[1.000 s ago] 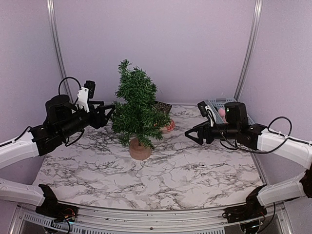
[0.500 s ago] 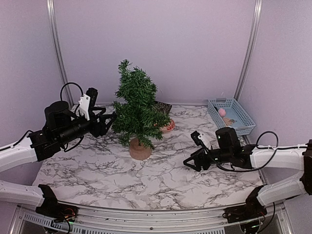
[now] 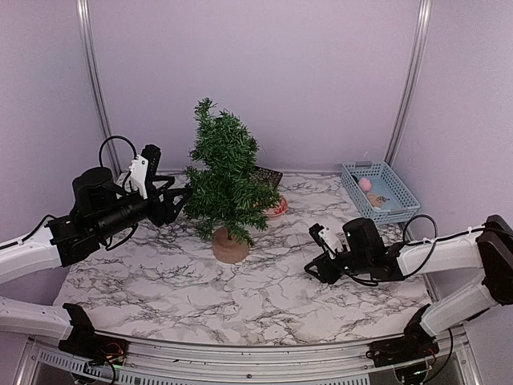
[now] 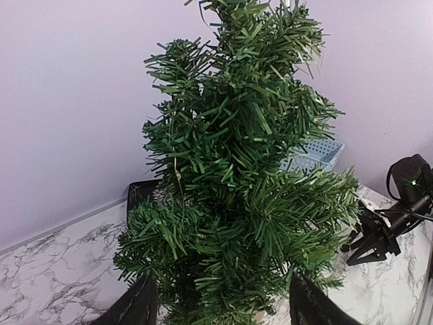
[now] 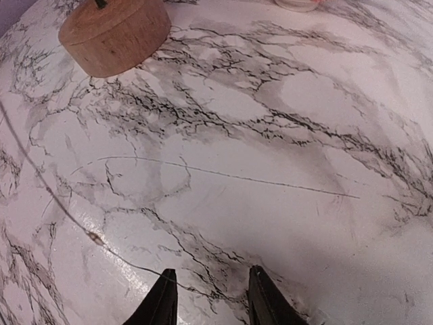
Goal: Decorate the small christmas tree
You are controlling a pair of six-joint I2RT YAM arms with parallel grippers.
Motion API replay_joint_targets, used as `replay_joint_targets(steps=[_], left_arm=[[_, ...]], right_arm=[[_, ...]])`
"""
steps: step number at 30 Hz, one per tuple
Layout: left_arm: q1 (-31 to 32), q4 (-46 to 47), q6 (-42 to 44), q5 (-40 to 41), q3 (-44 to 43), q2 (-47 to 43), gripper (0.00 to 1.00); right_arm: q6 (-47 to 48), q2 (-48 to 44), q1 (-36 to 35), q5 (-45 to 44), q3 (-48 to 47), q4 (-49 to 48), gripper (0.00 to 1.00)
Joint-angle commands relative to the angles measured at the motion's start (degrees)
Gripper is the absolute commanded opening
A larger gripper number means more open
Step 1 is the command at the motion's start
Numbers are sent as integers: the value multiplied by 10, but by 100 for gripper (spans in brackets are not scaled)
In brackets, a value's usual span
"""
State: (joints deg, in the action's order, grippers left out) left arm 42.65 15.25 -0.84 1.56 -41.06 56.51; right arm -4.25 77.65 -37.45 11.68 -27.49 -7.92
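The small christmas tree (image 3: 227, 176) stands upright on its round tan base (image 3: 230, 245) at the table's middle left, and it fills the left wrist view (image 4: 237, 169). My left gripper (image 3: 178, 198) is open at the tree's left side. Its two fingers straddle the middle branches. My right gripper (image 3: 313, 269) is open and empty, low over the marble table, right of the tree. In the right wrist view its fingers (image 5: 211, 298) hover just above a thin wire with a small bead (image 5: 95, 237) lying on the table. The tree base (image 5: 115, 34) shows at top left.
A blue basket (image 3: 379, 191) with a pink item (image 3: 365, 184) stands at the back right. A dark box (image 3: 268, 176) and a small pinkish dish (image 3: 276, 210) sit behind the tree. Purple walls close in the back and sides.
My right arm has swung away from the basket, forward and down, and the gripper is now low over the table. My left gripper has moved slightly closer to the tree.
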Motion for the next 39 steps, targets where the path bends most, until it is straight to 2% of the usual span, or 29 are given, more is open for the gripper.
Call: replay_joint_targets(steps=[1, 4, 6, 15, 18, 24, 32, 39], left_arm=[[3, 29, 6, -2, 8, -12, 67], [3, 29, 14, 0, 10, -20, 67], [9, 29, 32, -2, 12, -25, 67], [122, -5, 169, 12, -9, -5, 64], [164, -28, 230, 9, -30, 15, 62], [249, -81, 339, 60, -82, 74, 58], [270, -76, 374, 48, -92, 87, 55], [275, -49, 391, 63, -65, 76, 55]], right_arm=[[-2, 25, -6, -28, -24, -5, 29], [3, 19, -20, -26, -23, -1, 9], [5, -5, -42, -41, -27, 15, 0], [5, -99, -138, -17, -118, 139, 0], [20, -105, -176, -1, -152, 173, 0], [42, -96, -255, 14, -190, 221, 0], [65, -92, -351, 68, -213, 190, 0], [75, -80, -385, 87, -239, 193, 0]])
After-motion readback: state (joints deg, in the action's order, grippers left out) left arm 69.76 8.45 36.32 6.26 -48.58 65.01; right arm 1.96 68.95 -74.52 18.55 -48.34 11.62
